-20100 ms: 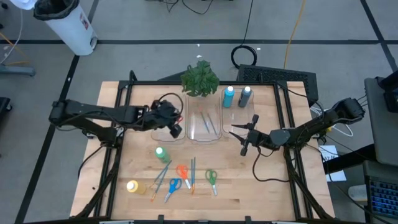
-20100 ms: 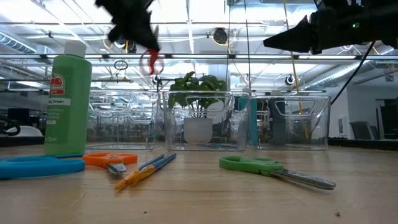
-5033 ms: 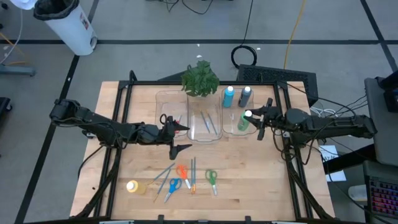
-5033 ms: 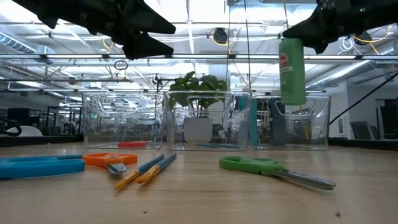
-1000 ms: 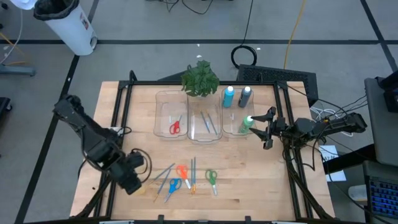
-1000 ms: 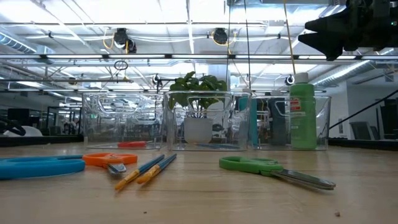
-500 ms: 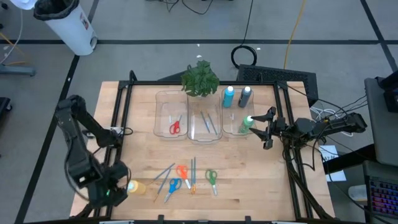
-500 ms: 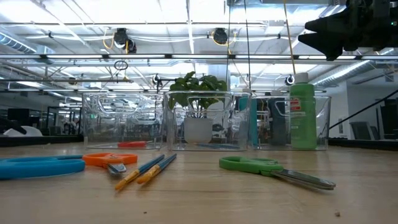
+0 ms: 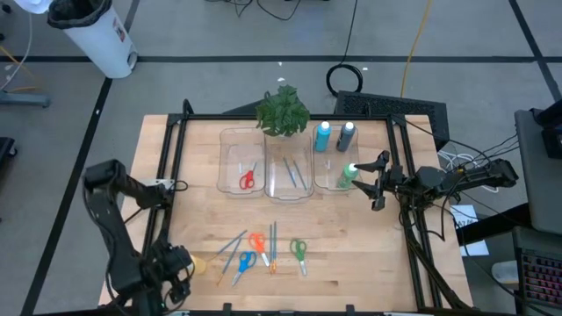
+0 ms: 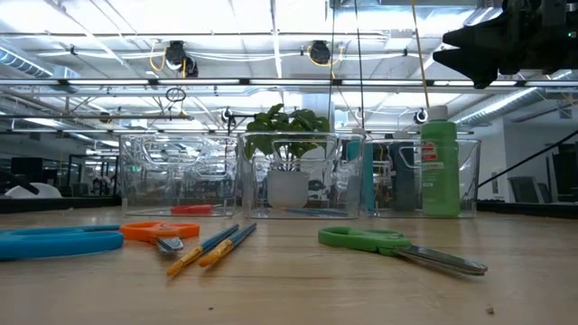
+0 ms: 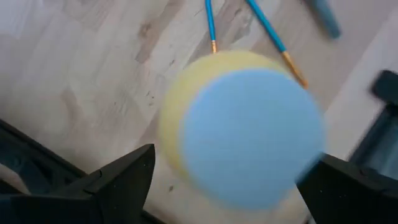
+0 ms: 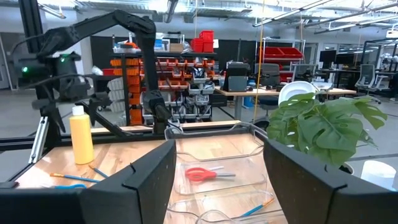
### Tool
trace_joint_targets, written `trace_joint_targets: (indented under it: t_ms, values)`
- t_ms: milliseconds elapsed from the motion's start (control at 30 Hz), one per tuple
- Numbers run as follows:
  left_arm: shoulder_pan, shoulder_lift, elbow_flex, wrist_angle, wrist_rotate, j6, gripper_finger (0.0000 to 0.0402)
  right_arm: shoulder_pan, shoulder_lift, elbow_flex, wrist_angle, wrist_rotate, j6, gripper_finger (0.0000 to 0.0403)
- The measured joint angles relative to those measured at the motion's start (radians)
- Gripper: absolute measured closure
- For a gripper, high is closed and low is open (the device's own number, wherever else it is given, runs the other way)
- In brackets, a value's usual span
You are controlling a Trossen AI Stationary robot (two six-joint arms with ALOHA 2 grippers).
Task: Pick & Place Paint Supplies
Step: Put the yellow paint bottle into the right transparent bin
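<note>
Reached for the yellow bottle (image 11: 239, 127) near the table's (image 9: 351, 263) front left corner.
Put the left gripper (image 11: 227, 186) wide open around its cap, not yet squeezing. Next, probably needed to close, lift, carry to a bin (image 9: 337, 171). Parked the right gripper (image 9: 379, 183) open and empty beside the green bottle (image 9: 348, 173) near the right edge.

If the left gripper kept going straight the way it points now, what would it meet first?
The yellow paint bottle. In the left wrist view the open left gripper points down at the bottle's cap, which sits centred between its fingers. How much gap remains is unclear, and the wooden table lies beyond.
</note>
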Motion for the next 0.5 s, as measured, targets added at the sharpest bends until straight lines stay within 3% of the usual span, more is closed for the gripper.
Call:
trace_joint_targets:
  t_ms: [100, 333, 500]
  values:
    - [0.000, 0.062, 0.000, -0.001, -0.029, 0.001, 0.0037, 0.000, 0.000, 0.000, 0.000, 0.000, 0.000, 0.0170]
    - [0.016, 0.222, 0.000, -0.027, -0.284, -0.068, 0.0037, 0.000, 0.000, 0.000, -0.005, 0.000, 0.001, 0.0170]
    - [0.051, 0.353, 0.002, -0.053, -0.411, -0.088, 0.0037, 0.000, 0.001, 0.000, -0.009, 0.000, 0.001, 0.0170]
